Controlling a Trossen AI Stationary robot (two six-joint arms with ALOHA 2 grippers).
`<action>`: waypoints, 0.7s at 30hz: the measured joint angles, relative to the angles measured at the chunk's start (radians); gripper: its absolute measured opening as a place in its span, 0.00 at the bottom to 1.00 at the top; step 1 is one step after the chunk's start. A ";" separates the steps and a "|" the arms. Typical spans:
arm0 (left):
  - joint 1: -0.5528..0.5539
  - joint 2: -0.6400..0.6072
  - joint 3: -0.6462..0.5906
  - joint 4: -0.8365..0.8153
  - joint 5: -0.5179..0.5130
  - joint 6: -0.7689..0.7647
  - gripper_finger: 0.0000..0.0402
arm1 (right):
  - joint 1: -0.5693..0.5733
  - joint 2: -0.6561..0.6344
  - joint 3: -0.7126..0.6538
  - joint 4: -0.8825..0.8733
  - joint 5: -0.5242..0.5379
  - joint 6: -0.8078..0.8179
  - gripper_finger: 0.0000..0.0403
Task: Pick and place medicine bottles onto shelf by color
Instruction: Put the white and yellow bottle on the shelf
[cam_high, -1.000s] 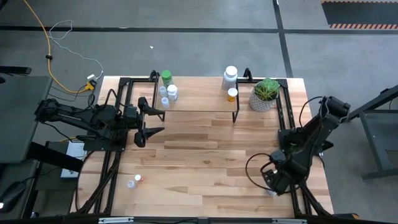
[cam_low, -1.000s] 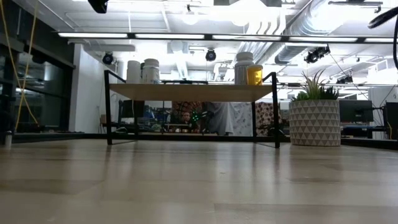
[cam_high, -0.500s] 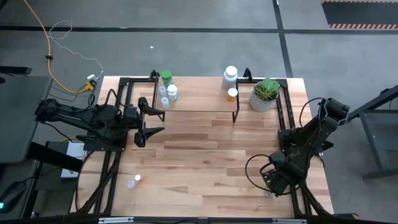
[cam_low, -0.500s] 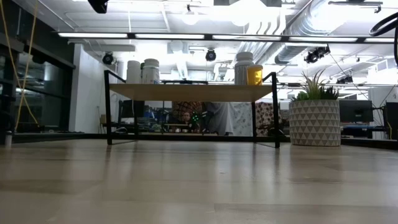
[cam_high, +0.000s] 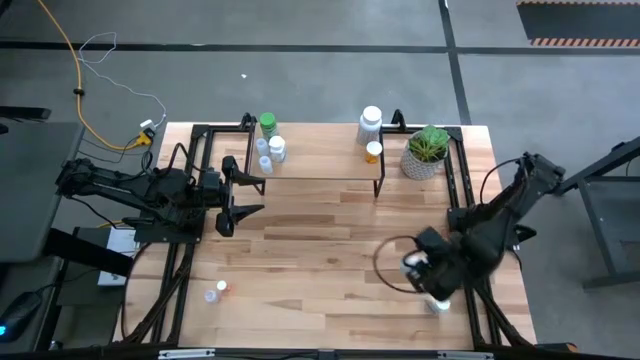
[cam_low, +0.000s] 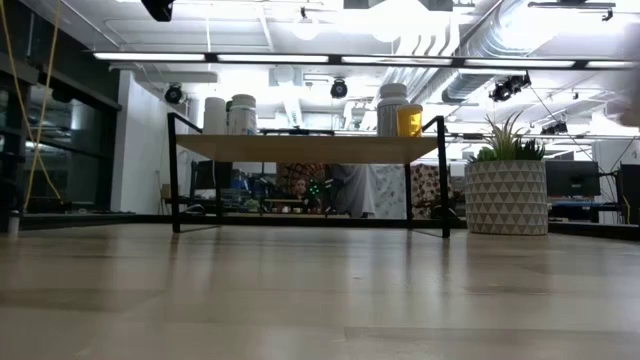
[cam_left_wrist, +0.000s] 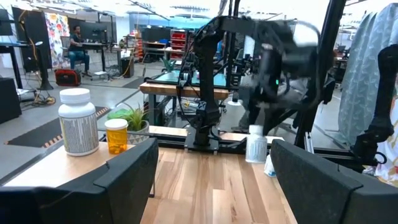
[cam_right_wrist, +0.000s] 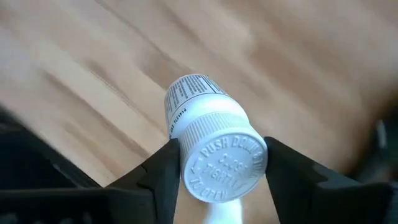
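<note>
White-capped white plastic pill bottle (cam_right_wrist: 211, 146): held off the light-wood plank surface (cam_high: 330, 250) near its right front corner, pinched at cap and neck in the right claw (cam_right_wrist: 214, 171). Judged light, rigid, smooth-sided; ribbed cap gives the surest hold.
Left claw (cam_high: 240, 197): spread wide, empty, near left edge.
Low light-wood shelf on black legs (cam_high: 320, 165): rear edge, carrying sorted bottles.
Potted green plant (cam_high: 427, 152): right rear corner.
Room: workshop, grey floor.

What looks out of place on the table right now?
Two small bottles, one whitish and one orange with a white cap, stand near the table's front left, far from the shelf where the other bottles stand upright.
</note>
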 joint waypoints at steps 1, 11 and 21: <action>0.000 0.000 0.000 0.000 0.000 -0.001 0.75 | -0.037 0.004 0.040 0.002 0.046 -0.080 0.44; 0.000 0.000 0.000 0.000 -0.002 -0.026 0.75 | -0.512 0.166 0.435 -0.025 0.156 -0.873 0.44; 0.000 0.000 0.000 0.001 -0.006 -0.051 0.75 | -0.869 0.392 0.715 -0.193 0.115 -1.144 0.44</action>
